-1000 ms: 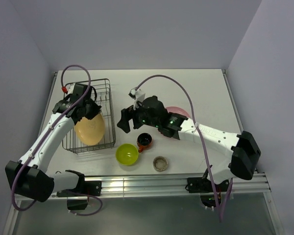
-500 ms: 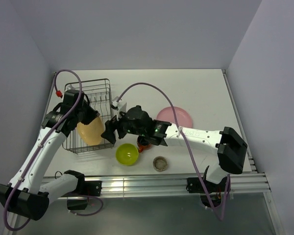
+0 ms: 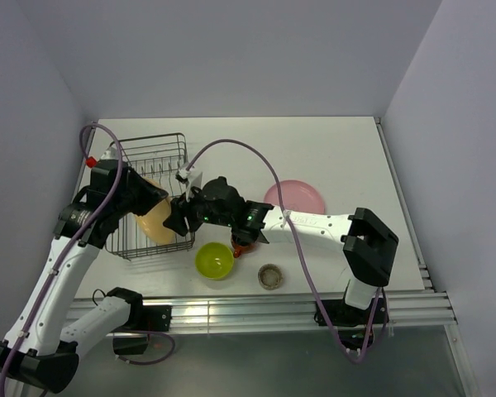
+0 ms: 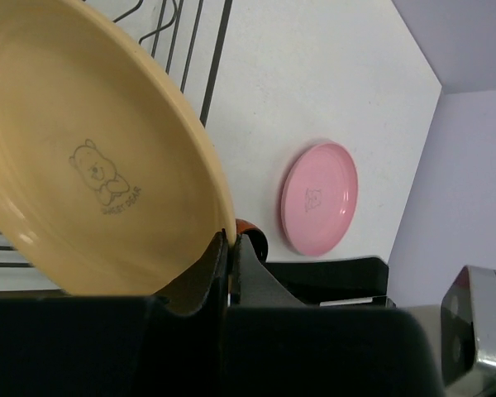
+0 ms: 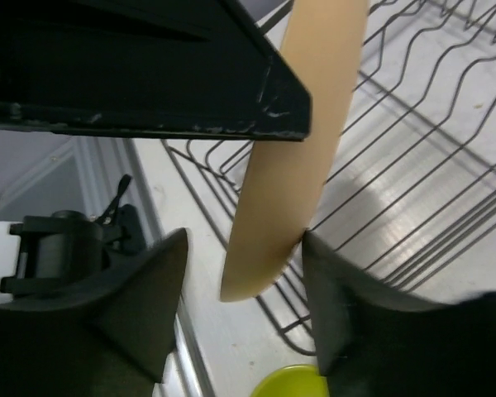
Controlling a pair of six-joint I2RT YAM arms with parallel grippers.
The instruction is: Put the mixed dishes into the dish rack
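My left gripper (image 3: 146,201) is shut on the rim of the yellow-orange plate (image 3: 155,222) and holds it on edge above the black wire dish rack (image 3: 140,149). The left wrist view shows the plate's face (image 4: 91,165) with the jaws pinched on its rim (image 4: 230,241). My right gripper (image 3: 178,217) is open, its fingers either side of the plate's lower edge (image 5: 289,165); one finger (image 5: 351,314) touches it. The pink plate (image 3: 296,197), lime-green bowl (image 3: 214,260), red-orange mug (image 3: 242,242) and grey-beige cup (image 3: 270,275) are on the table.
The rack's wire floor and side (image 5: 413,165) lie just behind the plate. The green bowl (image 5: 293,382) sits right below my right gripper. The right arm stretches across the table above the mug. The pink plate (image 4: 318,198) lies flat to the right.
My right arm has swung left from the table's middle to the rack, its open jaws now around the plate's edge. My left gripper has risen and turned the plate more upright.
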